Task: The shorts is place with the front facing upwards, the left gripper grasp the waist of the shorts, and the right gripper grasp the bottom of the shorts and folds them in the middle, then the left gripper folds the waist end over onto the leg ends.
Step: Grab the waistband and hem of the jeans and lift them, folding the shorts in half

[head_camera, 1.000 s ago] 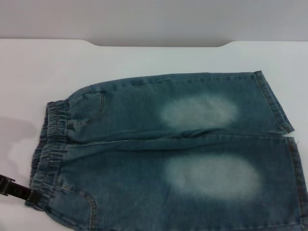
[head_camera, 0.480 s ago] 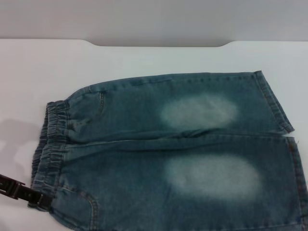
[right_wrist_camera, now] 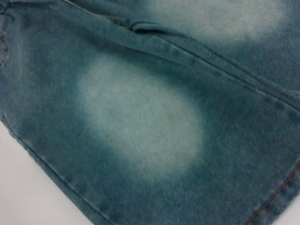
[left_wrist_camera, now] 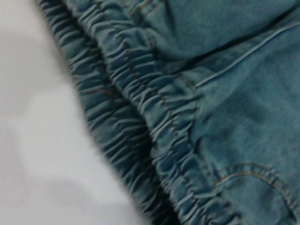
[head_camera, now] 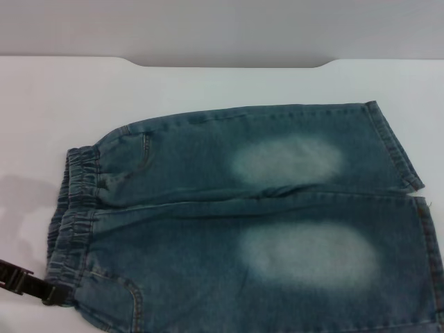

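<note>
Denim shorts (head_camera: pixel 257 222) lie flat on the white table (head_camera: pixel 208 87), waist of the shorts (head_camera: pixel 73 208) toward the robot's left, ready for folding. Left gripper (head_camera: pixel 48 295) sits at the waistband's near corner; whether it has pinched cloth, I cannot tell. Right gripper is unseen.

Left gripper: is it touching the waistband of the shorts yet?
Cannot tell. In the head view the left gripper overlaps the near corner of the waistband, but nothing shows contact or a gap; the left wrist view shows only fabric and bare table.
</note>
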